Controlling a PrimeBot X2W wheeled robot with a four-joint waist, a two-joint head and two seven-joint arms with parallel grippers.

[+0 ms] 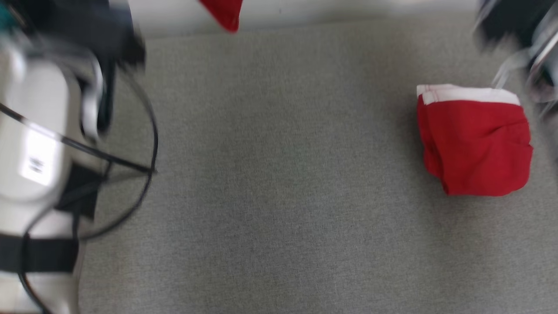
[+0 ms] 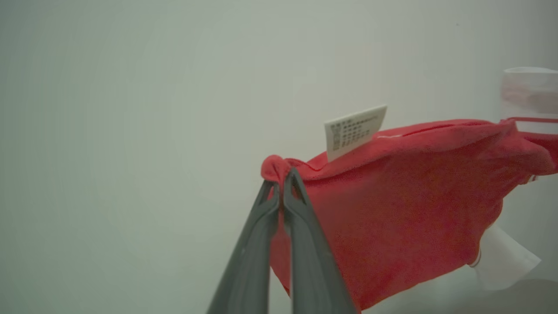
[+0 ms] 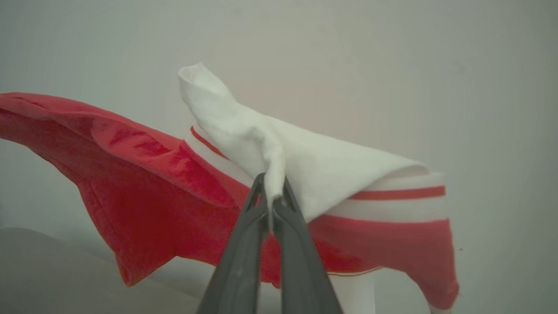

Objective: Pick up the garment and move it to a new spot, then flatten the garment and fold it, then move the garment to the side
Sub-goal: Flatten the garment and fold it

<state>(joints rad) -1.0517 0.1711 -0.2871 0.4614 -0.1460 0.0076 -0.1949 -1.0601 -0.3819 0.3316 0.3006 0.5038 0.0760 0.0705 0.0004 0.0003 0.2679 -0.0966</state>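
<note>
The garment [image 2: 392,205] is red with a white part and a small printed label [image 2: 355,131], and it hangs in the air, stretched between my two grippers. In the left wrist view my left gripper [image 2: 281,179] is shut on a bunched red edge of it. In the right wrist view my right gripper [image 3: 271,185] is shut on a fold of the garment's white cloth [image 3: 279,152], with the red cloth [image 3: 144,183] hanging to the left and below. In the head view a red tip of the garment [image 1: 223,13] dips in at the top edge, above the grey table [image 1: 279,196].
A second red garment [image 1: 475,141] with a white band, folded, lies on the table at the right. My pale left forearm [image 1: 35,144] with black cables stands at the left edge. A blurred dark part of the right arm [image 1: 514,26] shows at the top right.
</note>
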